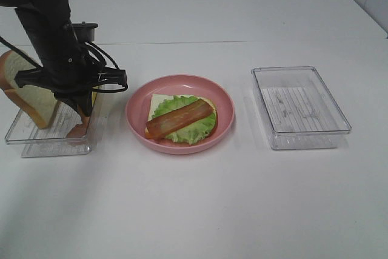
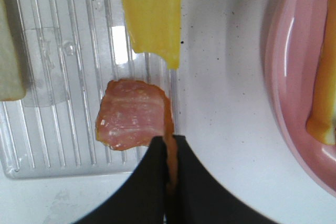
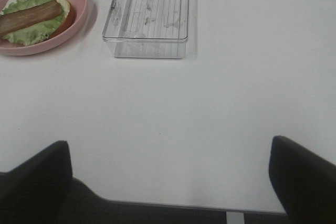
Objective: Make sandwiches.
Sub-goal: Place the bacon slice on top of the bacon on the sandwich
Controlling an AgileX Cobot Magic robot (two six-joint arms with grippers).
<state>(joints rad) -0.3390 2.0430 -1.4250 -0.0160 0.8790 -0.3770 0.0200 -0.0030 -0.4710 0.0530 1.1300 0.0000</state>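
On the pink plate (image 1: 225, 102) lies the open sandwich (image 1: 182, 118): a white bread slice, green lettuce and one bacon strip on top, also seen in the right wrist view (image 3: 31, 17). My left gripper (image 2: 169, 148) reaches down into the left clear tray (image 2: 63, 51) and is shut on the edge of a second bacon strip (image 2: 131, 116) (image 1: 79, 130). A yellow cheese square (image 2: 152, 14) and a thick bread slice (image 1: 27, 92) lean in the same tray. My right gripper (image 3: 170, 182) hangs open above bare table, holding nothing, well away from the plate.
An empty clear tray (image 1: 300, 107) (image 3: 149, 22) stands right of the plate. The left arm (image 1: 57, 47) and its cables cover the middle of the left tray. White table surrounds everything.
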